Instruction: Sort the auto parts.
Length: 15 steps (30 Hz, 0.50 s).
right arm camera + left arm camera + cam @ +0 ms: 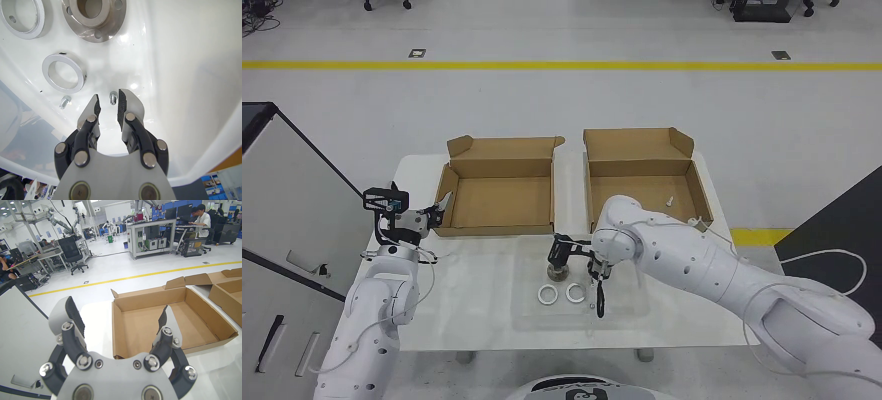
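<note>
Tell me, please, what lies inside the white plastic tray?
The white plastic tray holds a brownish metal flange, two silver metal rings and two small silver bolts, one between the fingers of the open right gripper. Whatever lies under that gripper is hidden only from above.

The right arm and left arm are white and round. The right gripper and left gripper have silver fingers, black bumpy pads and shiny screws.

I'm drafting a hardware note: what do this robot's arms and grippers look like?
The left arm and right arm are glossy white rounded shells; a thin white cable loops off the right one. The left gripper and right gripper match: silver plates, black links with round screws, black ribbed pads.
</note>
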Motion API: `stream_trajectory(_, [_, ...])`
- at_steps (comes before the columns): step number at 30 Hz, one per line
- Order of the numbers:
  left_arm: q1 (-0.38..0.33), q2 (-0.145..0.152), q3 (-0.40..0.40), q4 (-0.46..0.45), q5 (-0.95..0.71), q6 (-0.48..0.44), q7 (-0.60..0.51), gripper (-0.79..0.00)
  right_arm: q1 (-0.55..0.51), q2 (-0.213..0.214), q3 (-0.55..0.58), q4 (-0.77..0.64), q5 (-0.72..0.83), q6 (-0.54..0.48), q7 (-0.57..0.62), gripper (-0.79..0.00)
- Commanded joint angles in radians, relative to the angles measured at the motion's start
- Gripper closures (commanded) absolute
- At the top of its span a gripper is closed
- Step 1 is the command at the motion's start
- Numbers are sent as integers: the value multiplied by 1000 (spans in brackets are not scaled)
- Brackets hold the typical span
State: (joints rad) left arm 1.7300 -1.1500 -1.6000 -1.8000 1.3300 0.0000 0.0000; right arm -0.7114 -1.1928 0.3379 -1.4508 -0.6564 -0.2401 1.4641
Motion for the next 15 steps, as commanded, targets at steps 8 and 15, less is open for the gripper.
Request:
stream_trajectory(8, [0,0,0,0,0,0,0,-785,-4,-4,13,-2,2,17,15,0])
stream_trajectory(15, [0,0,0,0,0,0,0,-785,-6,10,61,-86,34,52,58,0])
